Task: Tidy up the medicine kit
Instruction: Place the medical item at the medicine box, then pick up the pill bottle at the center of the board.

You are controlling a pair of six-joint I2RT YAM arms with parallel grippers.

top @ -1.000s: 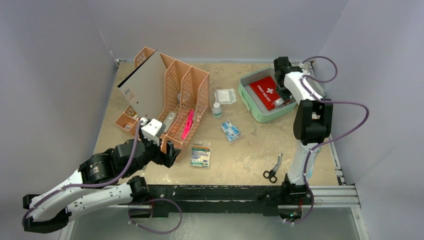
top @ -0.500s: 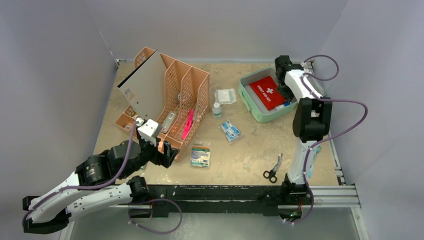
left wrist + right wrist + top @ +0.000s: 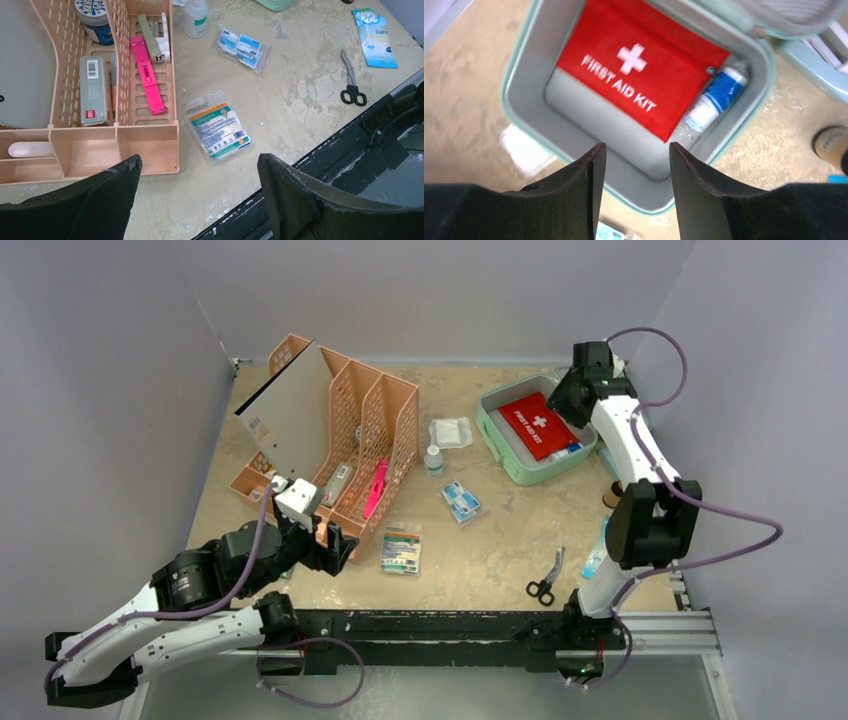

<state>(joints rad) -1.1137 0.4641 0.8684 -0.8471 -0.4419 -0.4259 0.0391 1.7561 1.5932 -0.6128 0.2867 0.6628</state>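
Worn beige table [image 3: 500,540], far right: mint-green medicine kit [image 3: 492,432], open, holding red first-aid pouch [image 3: 634,65]. Right gripper [image 3: 636,150] above it, fingers apart, empty. Left gripper [image 3: 199,162] spread wide, empty. Advised: lay loose packets flat beside the pouch.

Seen from above, far wall at 12 o'clock: the orange rack [image 3: 385,425] and its upright board [image 3: 295,420] wall off the table from 9 to 11 o'clock. The left gripper [image 3: 199,161] hangs with fingers spread beside the rack's near corner. Bare tabletop [image 3: 500,540] runs through the middle toward 6 o'clock, ringed by a plaster packet [image 3: 401,548], a blue-white packet [image 3: 461,502], a small bottle [image 3: 433,461], a gauze pad [image 3: 451,432] and scissors [image 3: 545,580].

In the medicine kit [image 3: 492,437] at 2 o'clock, the red pouch [image 3: 538,425] and a blue tube [image 3: 716,97] at its 4 o'clock fill most of the floor. A bare grey strip lies at the pouch's 7 o'clock, across from the right gripper [image 3: 638,150]. The lid [image 3: 794,12] lies folded back beside the kit.
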